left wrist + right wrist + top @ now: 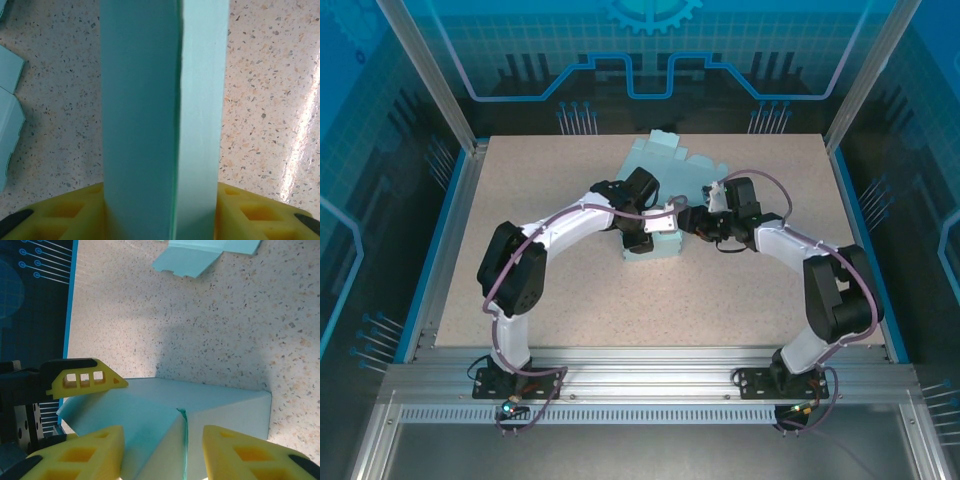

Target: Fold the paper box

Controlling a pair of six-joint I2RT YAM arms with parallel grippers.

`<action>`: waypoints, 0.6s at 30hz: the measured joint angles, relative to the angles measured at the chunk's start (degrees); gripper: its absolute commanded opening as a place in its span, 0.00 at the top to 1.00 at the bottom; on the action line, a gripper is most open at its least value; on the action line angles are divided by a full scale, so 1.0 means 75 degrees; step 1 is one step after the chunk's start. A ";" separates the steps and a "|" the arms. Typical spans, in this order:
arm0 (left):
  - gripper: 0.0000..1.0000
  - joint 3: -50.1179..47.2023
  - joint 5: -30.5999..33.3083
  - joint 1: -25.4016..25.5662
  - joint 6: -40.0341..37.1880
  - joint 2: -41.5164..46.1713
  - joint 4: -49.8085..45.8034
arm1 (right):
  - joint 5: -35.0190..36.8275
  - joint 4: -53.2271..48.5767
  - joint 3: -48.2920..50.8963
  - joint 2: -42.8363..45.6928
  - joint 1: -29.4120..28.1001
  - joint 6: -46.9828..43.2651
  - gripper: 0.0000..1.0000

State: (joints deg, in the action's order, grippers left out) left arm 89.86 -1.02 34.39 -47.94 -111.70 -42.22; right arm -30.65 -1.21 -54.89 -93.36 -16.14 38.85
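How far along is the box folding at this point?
Partly done. One wall of the paper box already stands up in two layers, pinched in the left gripper. In hand: the right gripper straddles a raised corner crease, though its grip is unclear. Left to do: the far flaps lie flat on the table, so there is no closed box yet.

Right wrist view. The right gripper (162, 442), its 2 yellow jaws at the bottom edge, straddles a raised crease of the pale teal paper box (150, 410); card fills the gap between them. At left, 1 yellow finger (85, 379) of the left gripper sits at the box's upper edge. A flat teal flap (192, 257) lies at top on the speckled worktop (225, 325), bordered at left by a blue rim (70, 305).
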 measured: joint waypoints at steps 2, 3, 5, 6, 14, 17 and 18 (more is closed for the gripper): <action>0.50 0.0000 -0.0009 -0.0017 0.0006 -0.0006 0.0012 | -0.0023 0.0114 0.0003 -0.0067 0.0012 -0.0006 0.62; 0.50 0.0000 -0.0009 -0.0035 0.0009 -0.0009 0.0015 | -0.0044 0.0157 0.0003 -0.0087 0.0012 -0.0003 0.64; 0.50 0.0000 -0.0012 -0.0044 0.0015 -0.0009 0.0015 | -0.0085 0.0341 0.0041 -0.0119 0.0012 0.0020 0.65; 0.51 0.0000 -0.0012 -0.0050 0.0023 -0.0009 0.0017 | -0.0108 0.0446 0.0093 -0.0128 0.0017 0.0026 0.65; 0.50 0.0000 -0.0038 -0.0058 0.0184 -0.0009 0.0015 | -0.0210 0.1498 0.0589 -0.0189 0.0079 0.0201 0.72; 0.49 0.0000 -0.0035 -0.0064 0.0210 -0.0012 0.0017 | -0.0239 0.1798 0.0685 -0.0286 0.0108 0.0254 0.72; 0.49 0.0000 -0.0035 -0.0067 0.0210 -0.0012 0.0017 | -0.0245 0.1886 0.0711 -0.0312 0.0111 0.0265 0.72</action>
State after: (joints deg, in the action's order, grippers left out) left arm 89.86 -1.28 33.89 -46.37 -111.79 -42.09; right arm -32.49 12.93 -49.56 -95.70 -15.31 40.84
